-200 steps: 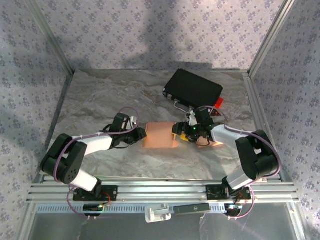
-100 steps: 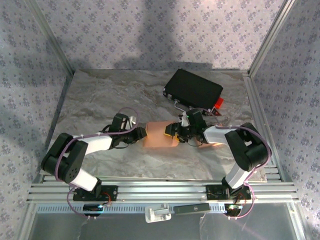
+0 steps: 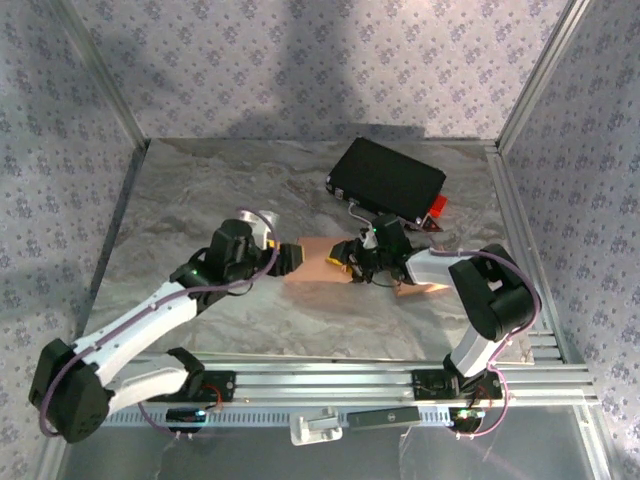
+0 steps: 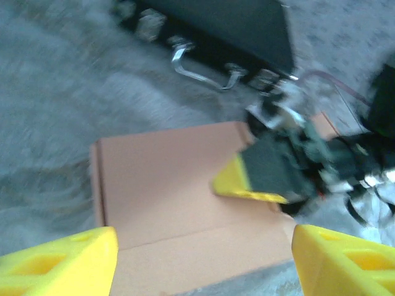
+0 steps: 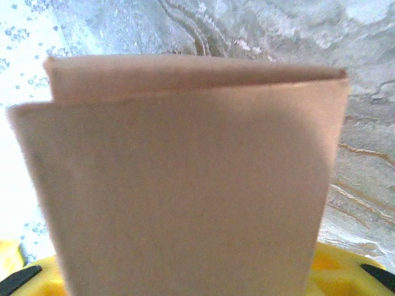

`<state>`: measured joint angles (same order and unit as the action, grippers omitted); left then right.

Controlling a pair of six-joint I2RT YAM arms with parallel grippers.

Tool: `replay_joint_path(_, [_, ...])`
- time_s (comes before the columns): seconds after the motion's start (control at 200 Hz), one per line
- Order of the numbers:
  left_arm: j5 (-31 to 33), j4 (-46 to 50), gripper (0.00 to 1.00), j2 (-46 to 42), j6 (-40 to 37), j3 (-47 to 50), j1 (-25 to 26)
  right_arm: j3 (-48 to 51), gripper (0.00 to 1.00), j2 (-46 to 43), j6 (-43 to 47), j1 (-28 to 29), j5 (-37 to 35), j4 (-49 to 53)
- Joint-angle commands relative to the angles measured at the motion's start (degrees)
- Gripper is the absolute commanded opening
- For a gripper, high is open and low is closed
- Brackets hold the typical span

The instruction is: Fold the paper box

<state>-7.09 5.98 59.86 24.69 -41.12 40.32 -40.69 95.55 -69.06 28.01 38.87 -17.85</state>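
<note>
— How does the left gripper stand?
— Its yellow fingers are spread wide, and the paper box lies flat just ahead of them.
— And the right gripper?
— A box panel stands between its fingers, close before them. Whether they pinch it cannot be told. A black case lies beyond.

The paper box lies on the table, just in front of the case.
</note>
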Motion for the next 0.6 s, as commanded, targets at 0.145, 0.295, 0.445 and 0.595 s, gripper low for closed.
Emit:
replay_joint_path(0.145, [22.80,5.00,0.77,3.33,-34.23,-1.04,18.75,-4.29,0.45,-1.49,-3.36,-3.18,4.03,18.76])
replay_joint_path(0.295, [33.34,1.80,0.76,11.40,-43.31,-1.94,24.11,-4.79,0.46,-2.20,-3.26,-4.09,6.63,22.71])
replay_joint_path(0.445, [38.77,-0.78,0.80,18.37,-48.41,-3.44,25.06,-5.30,0.45,-3.10,-1.12,-5.73,7.83,27.62])
replay_joint_path(0.595, [39.87,-2.48,0.81,22.87,-50.21,-6.06,24.99,-4.28,0.44,-3.28,-1.67,-6.90,10.12,27.34])
